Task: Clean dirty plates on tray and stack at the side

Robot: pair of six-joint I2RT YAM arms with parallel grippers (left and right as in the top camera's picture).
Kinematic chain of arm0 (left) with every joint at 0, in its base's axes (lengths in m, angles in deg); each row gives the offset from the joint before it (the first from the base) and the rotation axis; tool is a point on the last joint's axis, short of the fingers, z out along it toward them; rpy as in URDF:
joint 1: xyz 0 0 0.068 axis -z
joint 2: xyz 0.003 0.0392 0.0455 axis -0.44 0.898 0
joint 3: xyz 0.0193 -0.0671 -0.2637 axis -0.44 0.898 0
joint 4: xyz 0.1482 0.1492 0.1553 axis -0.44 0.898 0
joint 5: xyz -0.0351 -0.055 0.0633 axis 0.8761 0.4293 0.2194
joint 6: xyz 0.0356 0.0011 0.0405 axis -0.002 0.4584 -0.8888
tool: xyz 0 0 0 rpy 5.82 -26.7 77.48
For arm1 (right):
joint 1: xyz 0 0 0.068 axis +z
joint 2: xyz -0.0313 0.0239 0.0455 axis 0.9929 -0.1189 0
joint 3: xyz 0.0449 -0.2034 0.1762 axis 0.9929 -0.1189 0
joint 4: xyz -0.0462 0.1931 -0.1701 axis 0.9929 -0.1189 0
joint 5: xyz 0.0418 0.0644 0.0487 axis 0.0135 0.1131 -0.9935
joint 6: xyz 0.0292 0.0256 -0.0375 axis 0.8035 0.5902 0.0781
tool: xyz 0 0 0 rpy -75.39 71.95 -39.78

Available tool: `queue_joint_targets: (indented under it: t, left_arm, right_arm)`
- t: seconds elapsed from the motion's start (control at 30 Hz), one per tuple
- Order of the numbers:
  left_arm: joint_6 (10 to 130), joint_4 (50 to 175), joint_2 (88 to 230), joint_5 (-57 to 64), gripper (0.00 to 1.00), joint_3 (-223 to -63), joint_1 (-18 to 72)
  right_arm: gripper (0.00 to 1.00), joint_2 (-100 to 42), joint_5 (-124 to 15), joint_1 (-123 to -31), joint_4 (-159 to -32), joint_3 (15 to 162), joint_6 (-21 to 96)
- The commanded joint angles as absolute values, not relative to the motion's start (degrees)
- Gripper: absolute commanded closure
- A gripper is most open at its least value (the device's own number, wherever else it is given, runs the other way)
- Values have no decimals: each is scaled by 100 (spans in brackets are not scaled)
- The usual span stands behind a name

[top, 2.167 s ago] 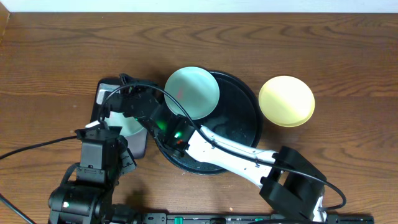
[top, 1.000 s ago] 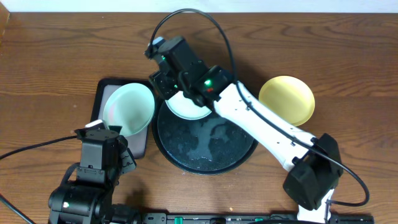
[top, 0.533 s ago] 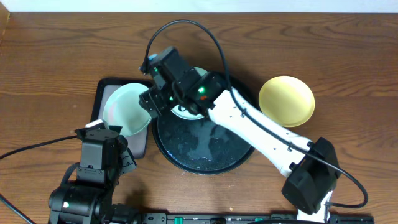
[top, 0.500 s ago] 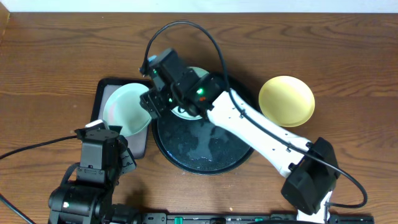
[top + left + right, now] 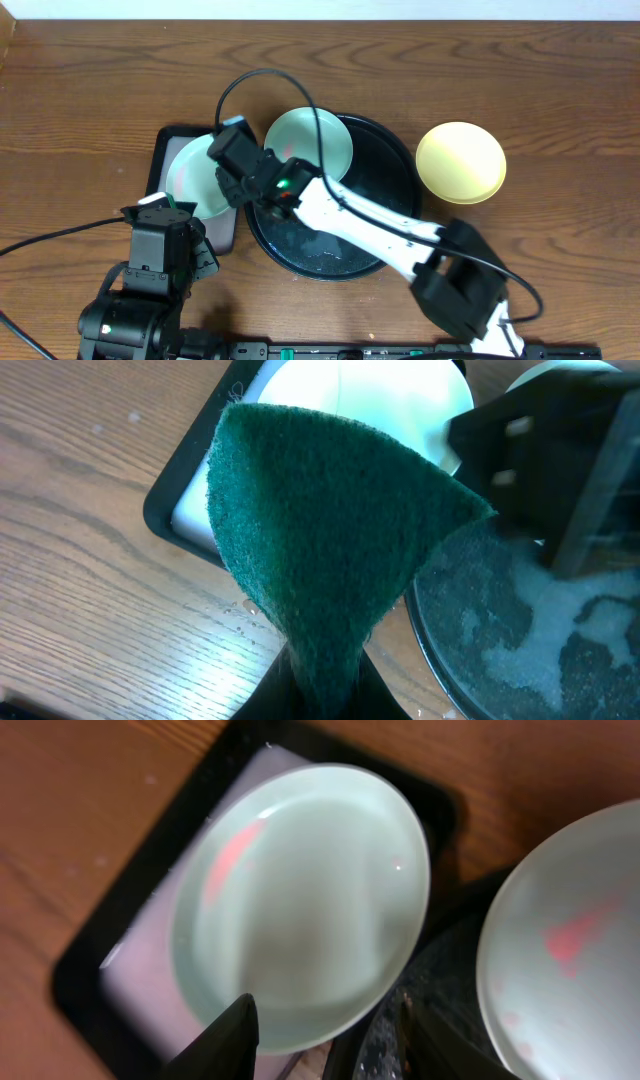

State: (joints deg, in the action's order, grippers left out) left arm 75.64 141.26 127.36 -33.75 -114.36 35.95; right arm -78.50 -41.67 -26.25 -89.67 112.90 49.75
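A mint plate (image 5: 308,150) with a reddish smear lies on the back left of the round black tray (image 5: 385,175). A second mint plate (image 5: 190,178), smeared pink, sits in the small rectangular tray (image 5: 160,148). The yellow plate (image 5: 460,162) rests on the table to the right. My right gripper (image 5: 226,186) hangs over the left mint plate (image 5: 300,900), open, its fingers (image 5: 235,1040) straddling the plate's near rim. My left gripper (image 5: 325,695) is shut on a green scouring pad (image 5: 320,550) at the front left.
The right arm (image 5: 360,225) stretches across the front of the round tray (image 5: 430,985). The left arm's body (image 5: 160,250) stands just in front of the rectangular tray (image 5: 165,520). The round tray (image 5: 520,630) is wet and soapy. A cable (image 5: 250,85) loops over the back.
The right gripper has swung from over the plate on the round tray, left and forward, to the plate in the rectangular tray, and its jaws have narrowed. The left arm has stayed put.
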Motion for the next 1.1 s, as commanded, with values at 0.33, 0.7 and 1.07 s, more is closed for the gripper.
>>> queue_joint_targets:
  t: [0.33,0.7,1.07]
  left_arm:
    - [7536,14115,12734,-3447,92,-11397,3578]
    - [7536,14118,12734,-3447,92,-11397,3578]
    - [7536,14118,12734,-3406,92,-11395,3578]
  right_arm:
    - [66,-8637,-3748,-2592,-8598,11244,5098]
    - [47,-8440,-3743,-2618,-8056,11250,5093]
    - [41,-8549,-3002,-2677,-7474,11246,5093]
